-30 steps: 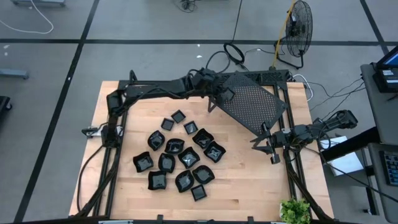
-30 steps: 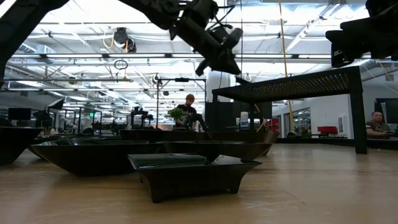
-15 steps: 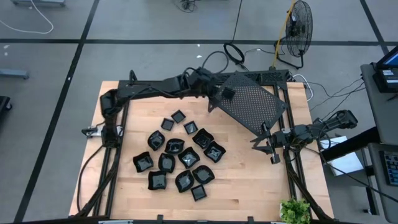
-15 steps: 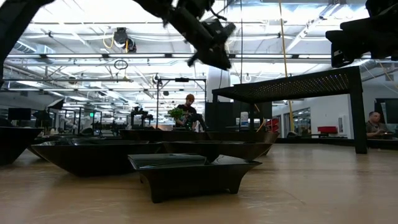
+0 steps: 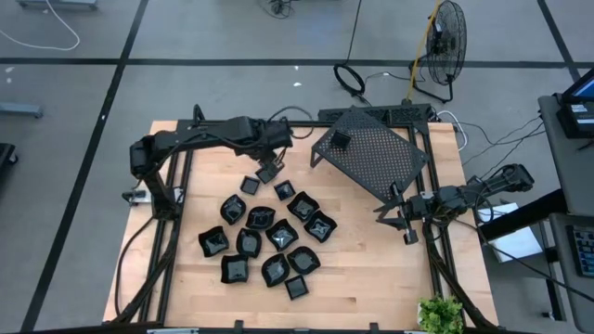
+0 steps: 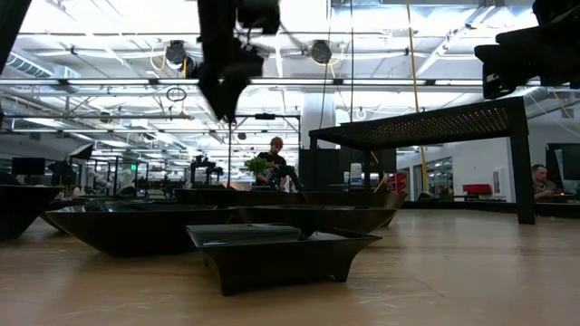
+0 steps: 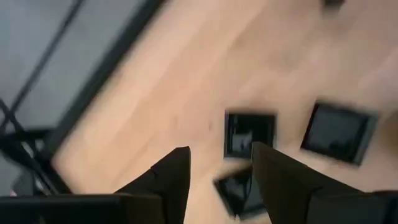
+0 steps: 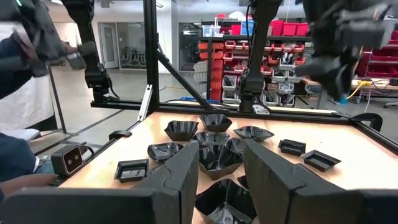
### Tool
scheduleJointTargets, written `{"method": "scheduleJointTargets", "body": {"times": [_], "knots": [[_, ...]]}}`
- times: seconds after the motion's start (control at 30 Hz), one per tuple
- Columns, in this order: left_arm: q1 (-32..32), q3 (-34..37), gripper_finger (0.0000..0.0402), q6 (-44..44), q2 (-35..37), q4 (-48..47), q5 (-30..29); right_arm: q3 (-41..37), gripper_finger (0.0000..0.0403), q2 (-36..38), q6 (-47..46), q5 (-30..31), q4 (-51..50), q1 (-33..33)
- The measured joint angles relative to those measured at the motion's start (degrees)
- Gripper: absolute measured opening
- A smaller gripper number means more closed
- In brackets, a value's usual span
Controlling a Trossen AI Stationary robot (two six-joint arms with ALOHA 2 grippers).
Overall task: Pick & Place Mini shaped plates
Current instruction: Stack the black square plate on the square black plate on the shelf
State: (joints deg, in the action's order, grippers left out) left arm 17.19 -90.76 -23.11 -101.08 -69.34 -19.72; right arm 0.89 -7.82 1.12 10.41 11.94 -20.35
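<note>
High view: the left gripper [image 5: 270, 173] is hanging over the far side of the wooden desk [image 5: 367, 269], just above the small square dish at the far edge of the cluster, and its jaws are standing apart with nothing between them. The left wrist view is showing the same gap between its dark fingers [image 7: 171, 177], with bare wood and blurred square dishes below. The mini shaped plates [image 5: 269, 232] are lying grouped at the middle of the desk, about fifteen glossy black dishes sitting close together, some touching. One more small black plate [image 5: 340, 141] is sitting on top of the perforated rack [image 5: 376, 160], near its far left corner. The rack is standing at the far right of the desk. The right gripper [image 5: 401, 217] is waiting at the right edge, just beside the rack's near corner; its jaws are parted and are holding nothing, as the right wrist view is showing. In the low view, the nearest square dish [image 6: 281, 254] is resting flat on the wood.
</note>
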Motion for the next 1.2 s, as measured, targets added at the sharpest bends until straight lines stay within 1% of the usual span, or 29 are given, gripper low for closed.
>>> {"method": "scheduleJointTargets", "body": {"times": [0.1, 0.27, 0.4, 0.47, 0.6, 0.7, 0.8, 1.0, 1.1, 1.2], "knots": [[1.63, 5.59, 0.0177, -1.69, 0.00, 0.91, 3.50, 0.00, 0.0114, 0.01, 0.01, 0.00, -0.03, 0.01], [4.33, 15.48, 0.0177, -8.23, 0.27, 1.81, 4.39, -0.01, 0.0114, -0.01, 0.00, 0.00, -0.03, 0.01], [5.44, 23.34, 0.0177, -10.36, 3.89, 4.81, 6.77, -0.02, 0.0114, -0.01, 0.01, 0.00, -0.01, 0.01], [5.75, 27.61, 0.0177, -11.28, 7.07, 7.15, 7.92, 0.00, 0.0114, 0.01, 0.00, 0.02, -0.01, 0.01], [6.23, 35.41, 0.0177, -13.65, 14.92, 14.32, 10.63, -0.02, 0.0114, -0.01, 0.01, 0.00, 0.01, -0.01], [5.99, 41.25, 0.0177, -15.87, 19.91, 23.08, 13.44, -0.01, 0.0114, -0.01, 0.01, 0.00, -0.08, 0.01], [5.78, 46.57, 0.0177, -17.81, 22.35, 29.93, 14.54, 0.00, 0.0114, -0.01, 0.01, 0.00, -0.12, 0.01], [5.62, 51.90, 0.0177, -20.28, 22.33, 35.63, 13.87, -0.01, 0.0114, 0.00, 0.00, 0.00, -0.14, 0.00], [5.62, 53.37, 0.0177, -20.59, 22.29, 39.38, 14.03, -0.02, 0.0114, 0.01, 0.00, 0.00, -0.16, 0.01], [5.60, 53.91, 0.0177, -20.59, 22.27, 41.01, 14.18, -0.02, 0.0114, 0.01, 0.01, 0.00, -0.17, 0.01]]}}
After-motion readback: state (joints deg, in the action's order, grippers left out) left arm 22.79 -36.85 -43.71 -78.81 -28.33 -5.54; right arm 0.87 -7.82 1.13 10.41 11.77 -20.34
